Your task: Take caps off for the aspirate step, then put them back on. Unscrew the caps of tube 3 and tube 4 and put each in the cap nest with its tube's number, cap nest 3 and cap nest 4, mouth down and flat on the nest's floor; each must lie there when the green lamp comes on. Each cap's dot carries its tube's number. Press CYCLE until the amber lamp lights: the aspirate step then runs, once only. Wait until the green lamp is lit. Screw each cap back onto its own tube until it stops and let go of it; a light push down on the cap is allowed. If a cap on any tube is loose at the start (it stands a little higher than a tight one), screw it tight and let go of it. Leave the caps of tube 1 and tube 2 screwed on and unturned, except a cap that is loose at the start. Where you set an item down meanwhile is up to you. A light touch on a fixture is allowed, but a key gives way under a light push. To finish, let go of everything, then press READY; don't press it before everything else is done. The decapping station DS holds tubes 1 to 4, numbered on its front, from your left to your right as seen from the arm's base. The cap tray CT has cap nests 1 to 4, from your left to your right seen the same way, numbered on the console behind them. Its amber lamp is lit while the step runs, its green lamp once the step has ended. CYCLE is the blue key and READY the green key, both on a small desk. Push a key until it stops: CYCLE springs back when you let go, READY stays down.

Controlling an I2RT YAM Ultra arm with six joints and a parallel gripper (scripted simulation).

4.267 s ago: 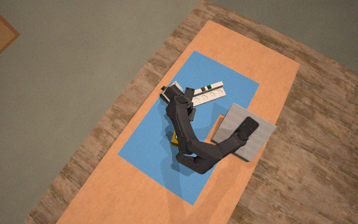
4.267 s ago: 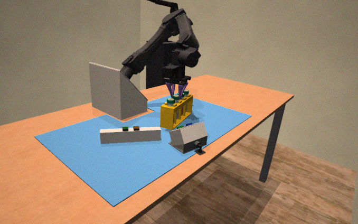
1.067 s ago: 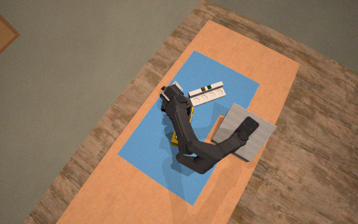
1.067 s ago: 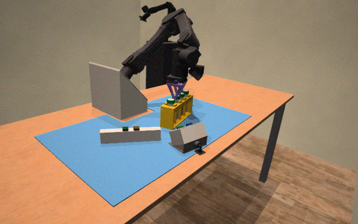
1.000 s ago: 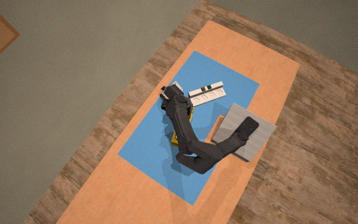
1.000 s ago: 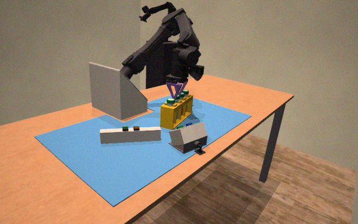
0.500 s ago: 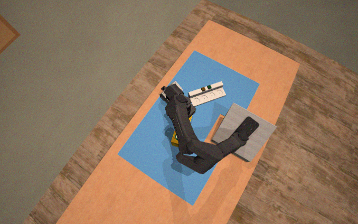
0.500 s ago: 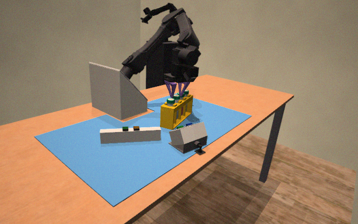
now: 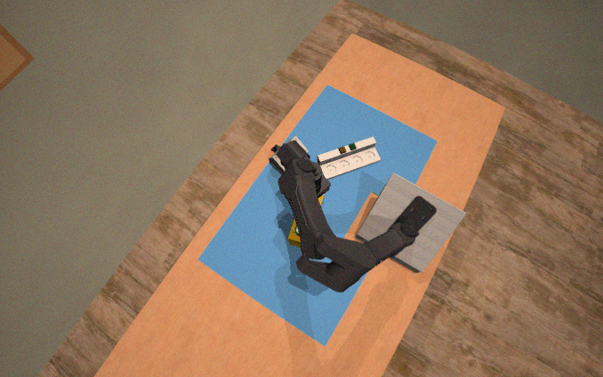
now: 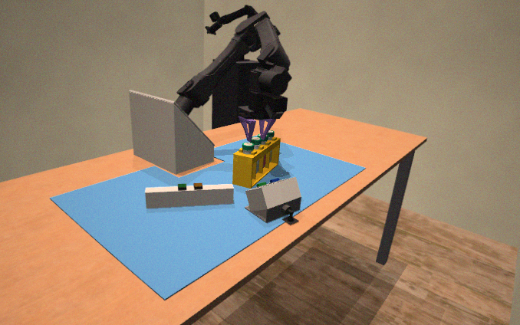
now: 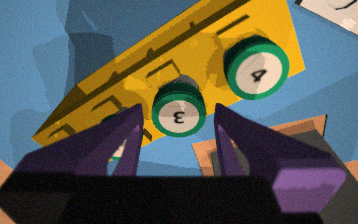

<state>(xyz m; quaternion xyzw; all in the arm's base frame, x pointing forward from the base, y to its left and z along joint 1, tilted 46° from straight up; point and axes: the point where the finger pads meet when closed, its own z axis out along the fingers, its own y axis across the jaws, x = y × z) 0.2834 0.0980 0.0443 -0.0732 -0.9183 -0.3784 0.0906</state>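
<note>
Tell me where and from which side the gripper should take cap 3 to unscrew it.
Grip cap 3 on its green side wall, coming straight down from above, one finger on each opposite side. It stands upright on its tube in the yellow station with its round top facing the wrist. The gripper is open, its fingers flanking the cap without touching. Cap 4 stands close by.

Plain grey-green walls meet in a corner behind the scene, with no windows in sight. The floor is brown wood planking with visible grain. On it stands an orange-topped wooden table with a dark square leg at its near corner; the table casts a soft shadow onto the planks. Light is uneven and directional.
</note>
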